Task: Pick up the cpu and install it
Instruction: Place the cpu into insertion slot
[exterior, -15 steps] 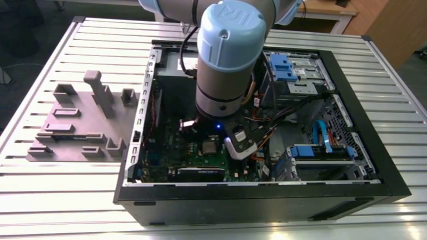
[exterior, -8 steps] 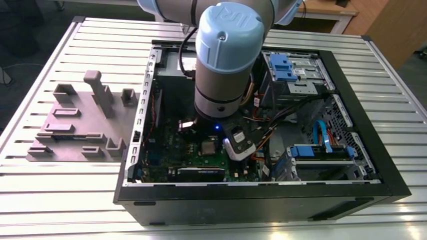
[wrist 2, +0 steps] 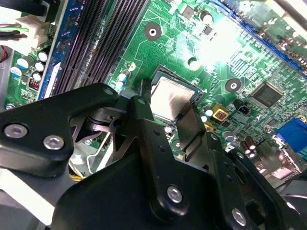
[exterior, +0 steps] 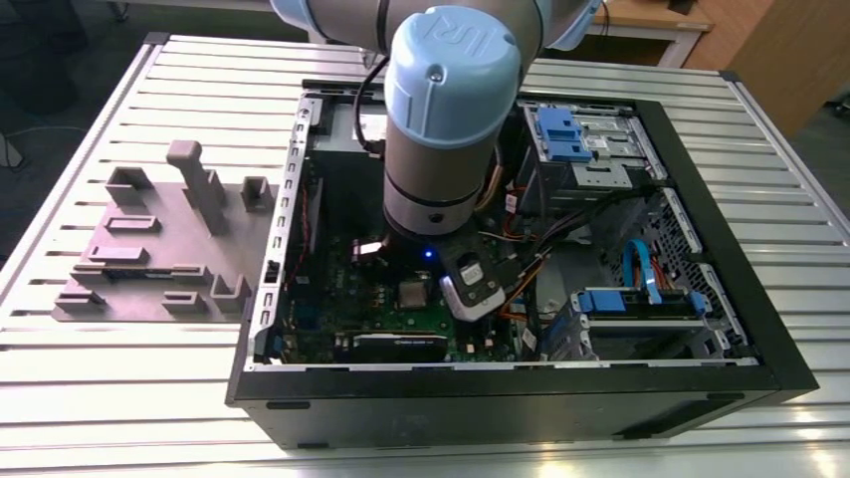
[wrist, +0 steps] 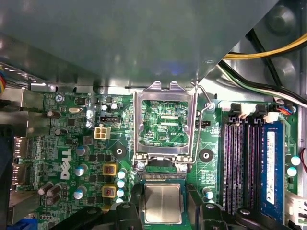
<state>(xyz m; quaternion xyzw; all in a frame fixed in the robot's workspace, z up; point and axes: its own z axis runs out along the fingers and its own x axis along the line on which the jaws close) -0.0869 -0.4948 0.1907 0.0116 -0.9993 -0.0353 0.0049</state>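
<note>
The cpu (wrist: 163, 203), a small silver square with a thin green rim, lies level over the socket on the green motherboard (wrist: 72, 143). In the second wrist view the cpu (wrist 2: 170, 98) sits inside the socket's dark border. My gripper (wrist: 163, 213) is shut on it, its black fingers (wrist 2: 144, 124) against two opposite edges. The silver hinged frame (wrist: 165, 120) stands folded back beside the socket, with its wire lever (wrist: 204, 103) raised. In the exterior view the gripper (exterior: 414, 295) is low inside the open computer case, under the arm's blue-capped wrist (exterior: 445, 110).
Black memory slots (wrist: 240, 163) and a blue memory stick (wrist: 269, 167) run close beside the socket. Yellow and black cables (wrist: 259, 55) hang near a grey metal box (wrist: 120, 43). Blue drive bays (exterior: 564, 134) fill the case's far corner. A grey fixture plate (exterior: 146, 249) stands outside the case, on the exterior view's left.
</note>
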